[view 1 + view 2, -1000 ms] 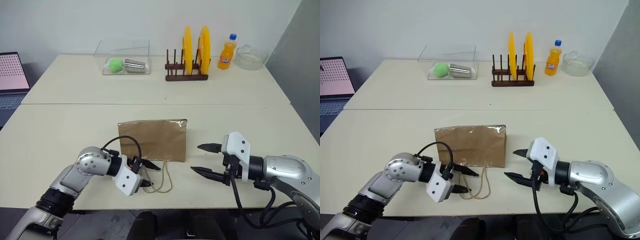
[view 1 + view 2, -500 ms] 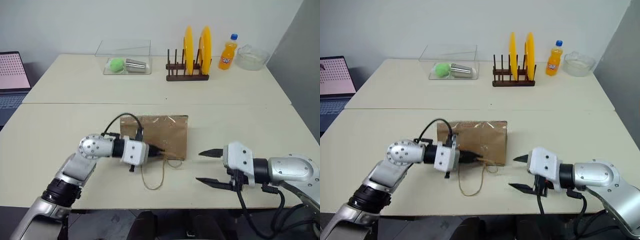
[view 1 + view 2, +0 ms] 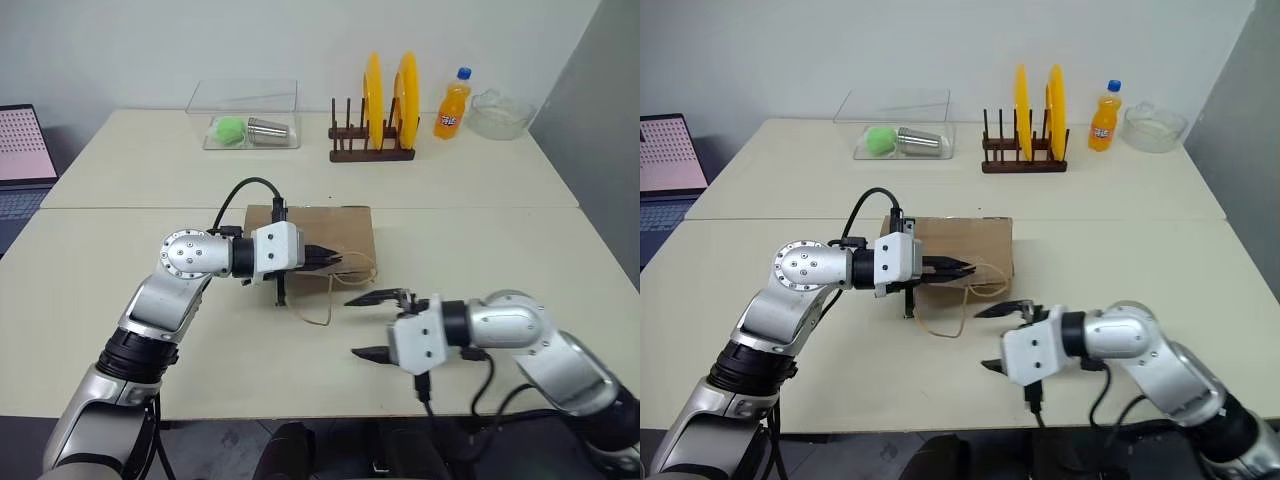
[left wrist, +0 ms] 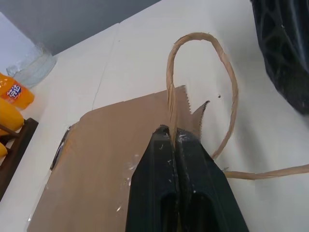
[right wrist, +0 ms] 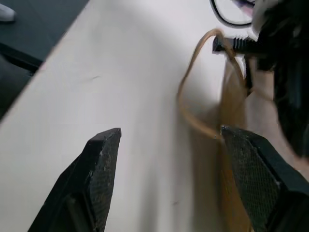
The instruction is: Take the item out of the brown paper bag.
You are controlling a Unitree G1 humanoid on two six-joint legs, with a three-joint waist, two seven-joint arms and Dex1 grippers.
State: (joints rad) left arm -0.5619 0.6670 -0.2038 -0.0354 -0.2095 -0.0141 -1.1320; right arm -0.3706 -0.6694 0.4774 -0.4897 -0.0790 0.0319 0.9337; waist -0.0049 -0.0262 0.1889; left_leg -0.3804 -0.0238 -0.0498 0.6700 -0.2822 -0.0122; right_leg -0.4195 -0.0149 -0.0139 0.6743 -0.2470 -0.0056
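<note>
Black fingers of the right gripper (image 3: 364,325) spread wide, grasping nothing, low and right of centre in the left eye view, tips aimed toward the frame's left, hovering over bare cream worktop (image 3: 560,260). Just above them in frame, a loose tan cord loop (image 3: 318,312) trailing down from the bag mouth onto the worktop. A little higher and left of centre, left gripper (image 3: 330,259) clenched on the other cord handle (image 4: 202,92); in the left wrist view that loop rising straight out of the pinched tips. Behind and touching, the brown paper bag (image 3: 345,225), centre of frame, tilted with its serrated mouth edge turned toward the right gripper. The item itself not visible; presumably inside the bag, hidden by the paper.

Farther up the frame: clear box (image 3: 245,115) with a green ball (image 3: 231,128) and metal cup (image 3: 268,131) at upper left, wooden rack (image 3: 372,150) with yellow plates (image 3: 405,95) at upper centre, orange bottle (image 3: 452,105) and glass bowl (image 3: 500,113) at upper right, laptop (image 3: 25,150) at the left edge.

Risks, judged from here: thin cord slipping from or tearing at the pinch, dropping the bag; lifting by one handle leaving the mouth flat, so the right fingers snagging the loose loop or crumpling paper instead of entering; a small item tipping out and rolling off the near edge.
</note>
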